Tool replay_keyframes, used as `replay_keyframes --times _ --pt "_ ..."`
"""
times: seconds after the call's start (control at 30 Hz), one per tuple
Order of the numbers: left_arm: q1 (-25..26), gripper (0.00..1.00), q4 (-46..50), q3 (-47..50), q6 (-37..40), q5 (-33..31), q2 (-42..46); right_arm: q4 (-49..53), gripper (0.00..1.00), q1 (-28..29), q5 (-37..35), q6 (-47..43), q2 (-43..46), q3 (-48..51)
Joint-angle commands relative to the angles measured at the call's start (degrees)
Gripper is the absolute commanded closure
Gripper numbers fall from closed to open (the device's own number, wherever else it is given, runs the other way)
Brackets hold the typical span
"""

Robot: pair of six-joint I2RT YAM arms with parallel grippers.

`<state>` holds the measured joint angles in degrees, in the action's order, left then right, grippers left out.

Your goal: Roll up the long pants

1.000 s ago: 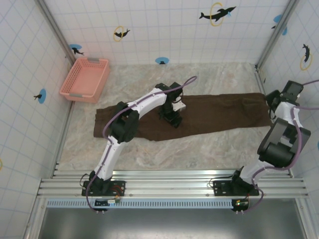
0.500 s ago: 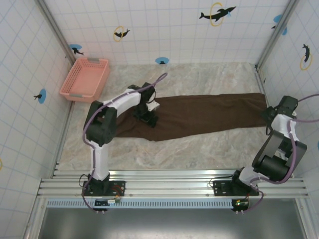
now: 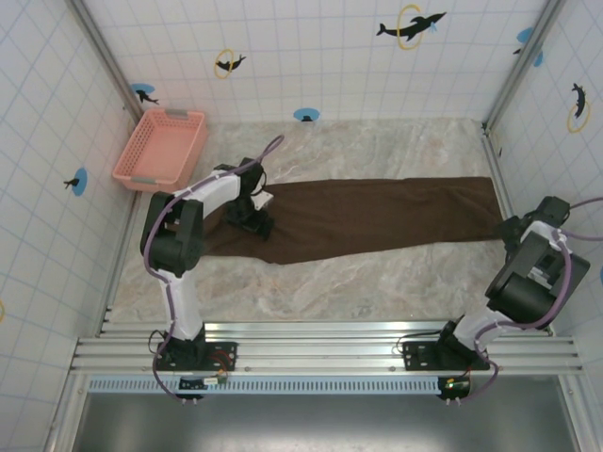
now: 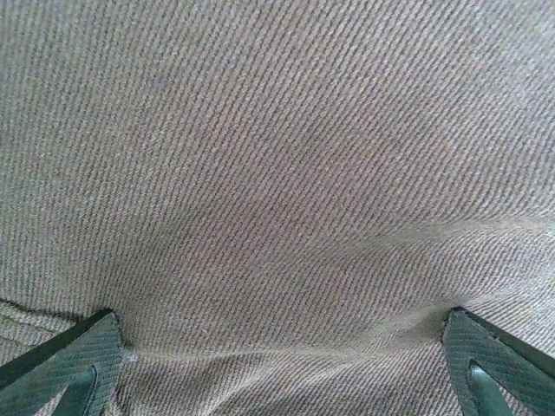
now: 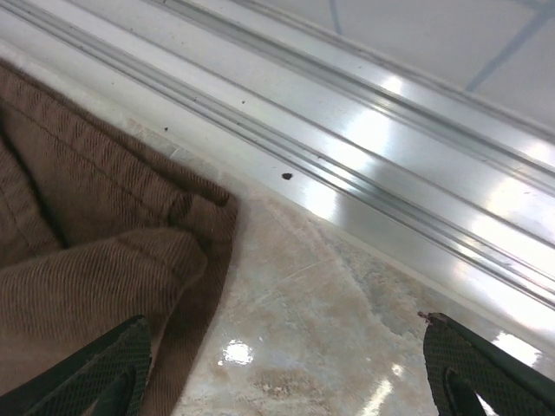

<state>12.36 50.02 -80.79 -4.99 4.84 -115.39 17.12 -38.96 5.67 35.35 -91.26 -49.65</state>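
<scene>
Pants [image 3: 377, 217]: dark brown, spread flat across the middle of the surface [image 3: 358, 282], running left to right.
Left fingers [image 4: 78, 360]: apart, tips down on the fabric near the pants' left end, with a faint ridge of cloth between them.
Right fingers [image 5: 473, 364]: apart, over bare surface just beside the pants' right-end corner, near the metal rail [image 5: 364, 130].
Basket [image 3: 162, 149]: pink, in the far left corner, apart from the pants.
</scene>
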Motion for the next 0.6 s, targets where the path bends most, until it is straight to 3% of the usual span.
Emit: replay_keyframes --times 0.0,0.4,0.57 --pt "-0.72 0.03 1.85 2.21 -0.04 -0.89 -1.52 -3.52 0.16 0.46 2.92 1.57 -1.42 0.88" --pt "-0.79 0.03 2.55 2.14 1.81 0.44 -0.63 -7.15 0.19 5.03 1.08 5.02 -8.78 -2.53" --pt "-0.76 0.02 3.45 2.04 2.35 0.65 -0.24 -11.04 0.34 4.88 2.74 7.24 -12.84 -3.04"
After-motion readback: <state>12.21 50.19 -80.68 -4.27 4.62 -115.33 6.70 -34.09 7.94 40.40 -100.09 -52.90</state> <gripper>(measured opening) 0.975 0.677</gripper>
